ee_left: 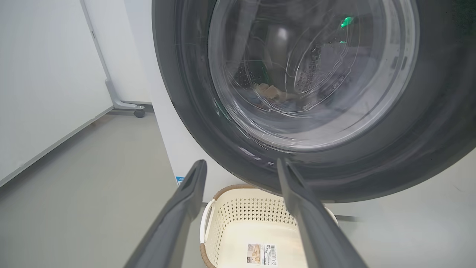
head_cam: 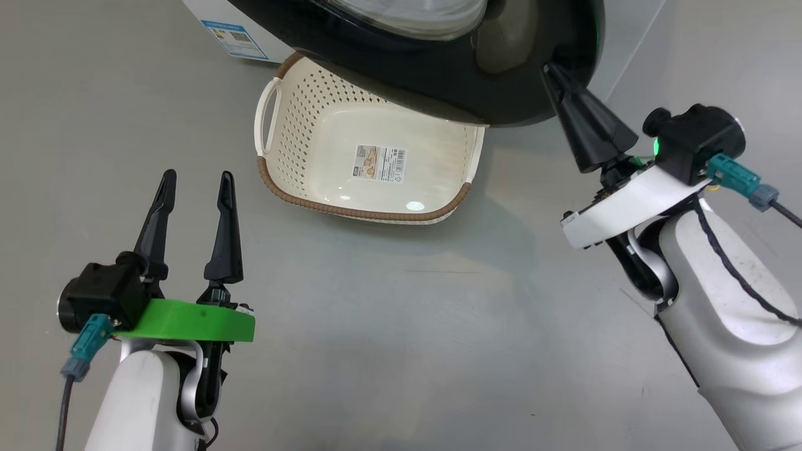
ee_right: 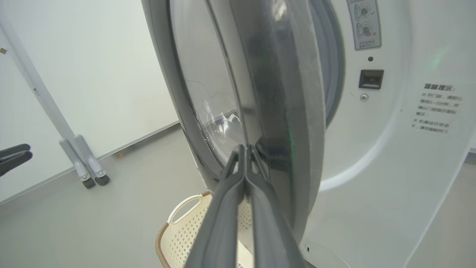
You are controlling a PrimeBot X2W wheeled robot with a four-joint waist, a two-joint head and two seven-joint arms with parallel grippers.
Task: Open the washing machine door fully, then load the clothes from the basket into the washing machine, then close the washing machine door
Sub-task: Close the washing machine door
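Head view: the cream perforated plastic basket (head_cam: 351, 210) with its brown rim lies empty under the large glossy black round washing machine door (head_cam: 438, 88). The left gripper (head_cam: 197, 176) hovers spread and unused. The right gripper (head_cam: 552, 70), fingers pressed together into one point, meets the door's rim.

Left wrist view: the clothes (ee_left: 270, 92) show dimly through the glass, inside the drum.

Right wrist view: the door stands ajar from the big white front-loading washing machine (ee_right: 372, 156), so the joined tips are likely placed to push it shut.

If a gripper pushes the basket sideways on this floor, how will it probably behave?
The basket looks like thin perforated plastic with nothing visible inside, so it is probably light. Being wide and low on a smooth floor, it would likely slide rather than tip.
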